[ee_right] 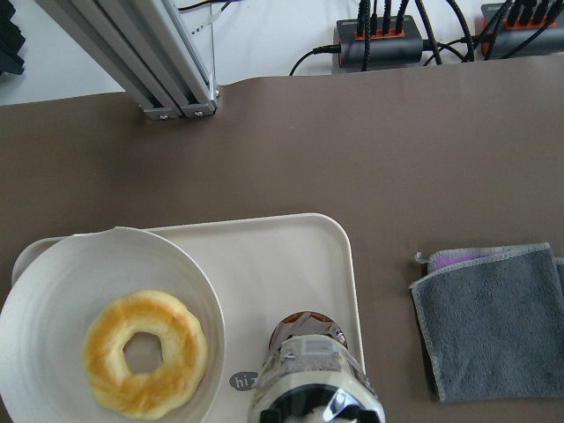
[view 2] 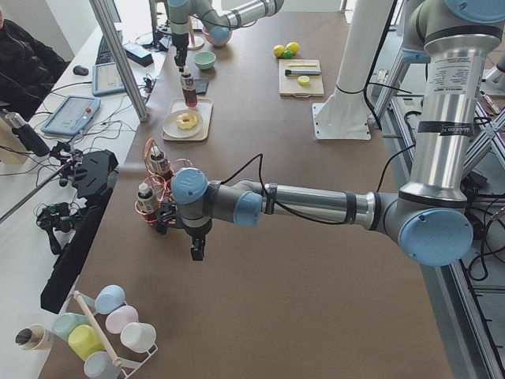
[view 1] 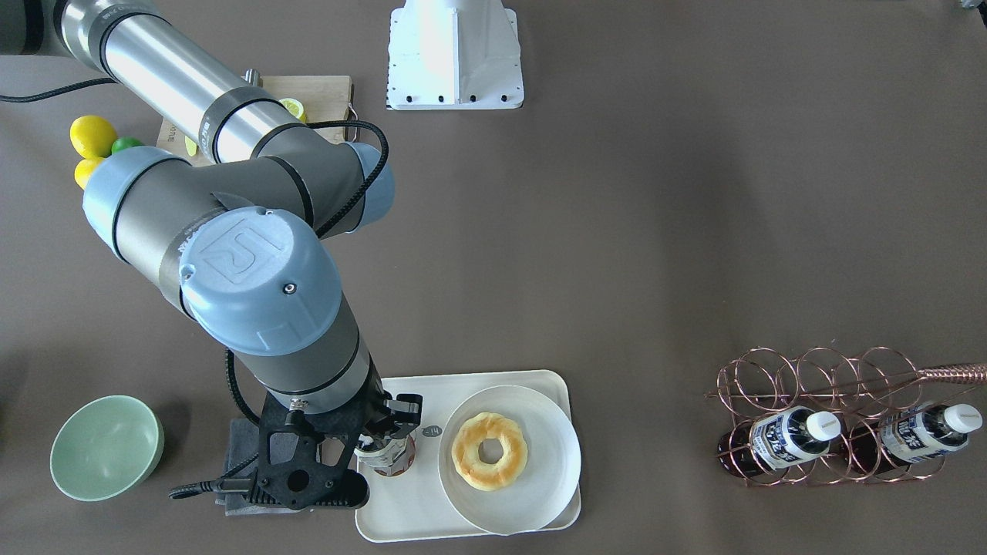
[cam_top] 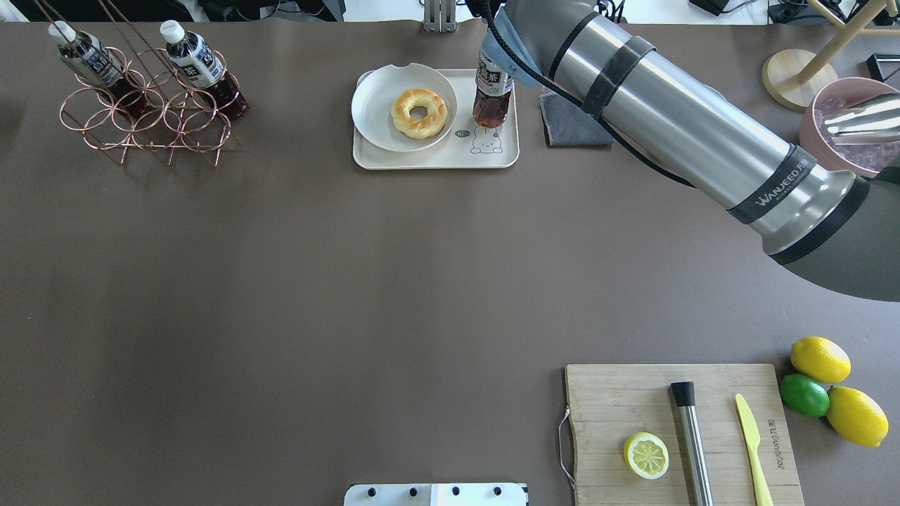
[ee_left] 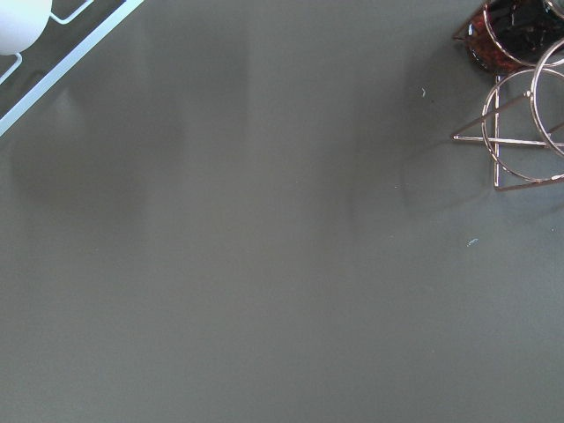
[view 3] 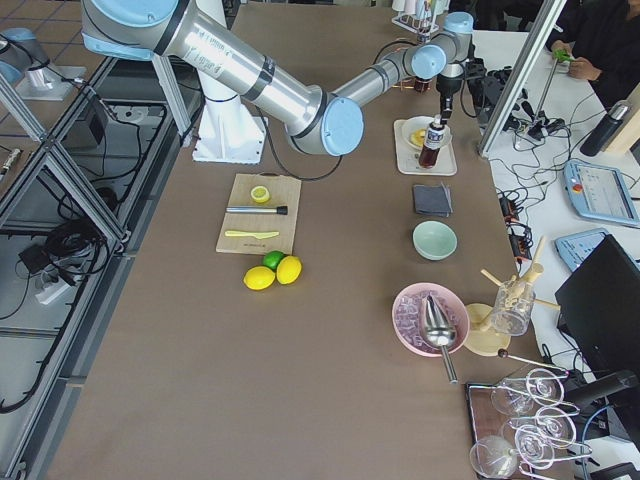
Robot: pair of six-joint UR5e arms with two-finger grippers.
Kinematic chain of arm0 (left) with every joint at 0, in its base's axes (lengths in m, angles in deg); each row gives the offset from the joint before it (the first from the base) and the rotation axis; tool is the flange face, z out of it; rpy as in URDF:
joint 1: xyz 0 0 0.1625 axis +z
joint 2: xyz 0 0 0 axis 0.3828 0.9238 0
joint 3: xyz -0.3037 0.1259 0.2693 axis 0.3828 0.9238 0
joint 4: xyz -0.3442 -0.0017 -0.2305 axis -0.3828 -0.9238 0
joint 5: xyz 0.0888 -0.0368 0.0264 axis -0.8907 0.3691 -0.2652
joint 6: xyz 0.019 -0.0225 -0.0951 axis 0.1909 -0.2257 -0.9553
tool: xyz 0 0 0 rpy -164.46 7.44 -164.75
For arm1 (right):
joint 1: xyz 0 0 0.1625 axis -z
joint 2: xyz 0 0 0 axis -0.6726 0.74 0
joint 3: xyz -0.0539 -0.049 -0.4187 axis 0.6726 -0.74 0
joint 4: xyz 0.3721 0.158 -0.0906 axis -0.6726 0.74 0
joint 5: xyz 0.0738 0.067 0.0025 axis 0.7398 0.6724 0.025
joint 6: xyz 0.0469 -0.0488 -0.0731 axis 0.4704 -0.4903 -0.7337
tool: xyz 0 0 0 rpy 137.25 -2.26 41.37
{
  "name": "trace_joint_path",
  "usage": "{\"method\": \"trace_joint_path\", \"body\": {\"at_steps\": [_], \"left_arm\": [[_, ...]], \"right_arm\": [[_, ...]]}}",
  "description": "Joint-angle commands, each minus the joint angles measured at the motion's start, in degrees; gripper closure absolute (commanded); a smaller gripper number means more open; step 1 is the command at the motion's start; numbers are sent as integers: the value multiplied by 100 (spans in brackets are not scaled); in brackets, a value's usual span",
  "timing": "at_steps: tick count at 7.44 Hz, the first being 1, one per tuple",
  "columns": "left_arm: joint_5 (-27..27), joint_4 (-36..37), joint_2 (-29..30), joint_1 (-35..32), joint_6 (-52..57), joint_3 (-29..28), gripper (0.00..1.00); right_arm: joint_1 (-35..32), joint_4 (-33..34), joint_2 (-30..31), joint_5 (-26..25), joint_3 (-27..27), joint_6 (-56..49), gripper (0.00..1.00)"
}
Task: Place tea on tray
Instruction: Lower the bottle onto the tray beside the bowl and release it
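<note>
Little room on the tray (cam_top: 436, 163): round plate (cam_top: 373, 105) with a doughnut (cam_top: 419, 112) filling the half toward the robot's left, the tea (cam_top: 491, 98) upright in the other half, just beside the plate's rim. Only a bare strip along the tray's robot-side edge. Directly over the tea, the right gripper (view 1: 385, 438), with the right arm (cam_top: 689, 147) slanting in above the grey cloth (cam_top: 573, 123) just beside the tray. Farther right, a green bowl (view 1: 106, 447). Wide open table (cam_top: 281, 281) through the middle. Well apart at the far left, the wire rack (cam_top: 148, 119), with the left gripper (view 2: 197, 251) near it; at the near right, the cutting board (cam_top: 612, 393).
</note>
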Motion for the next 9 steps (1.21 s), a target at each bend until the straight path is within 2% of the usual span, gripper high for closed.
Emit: {"method": "trace_joint_path", "body": {"at_steps": [1,3,4,5,7,8,9], "left_arm": [[-8,-46,155,0,4,-194,3],[-8,-46,156,0,4,-195,3],[-8,-46,164,0,4,-195,3],[-8,-46,164,0,4,-195,3],[-8,-46,164,0,4,-195,3],[-17,-54,156,0,13,-195,3],[-43,-63,138,0,48,-177,3]], "right_arm": [[79,-193,-94,-195,-212,39,100],[88,-202,-50,-213,-203,22,98],[88,-210,-41,-213,-186,39,43],[88,-210,-41,-213,-177,31,2],[71,-202,-50,-178,-107,65,1],[18,-115,-33,-65,189,66,0],[-26,452,289,285,967,57,0]]}}
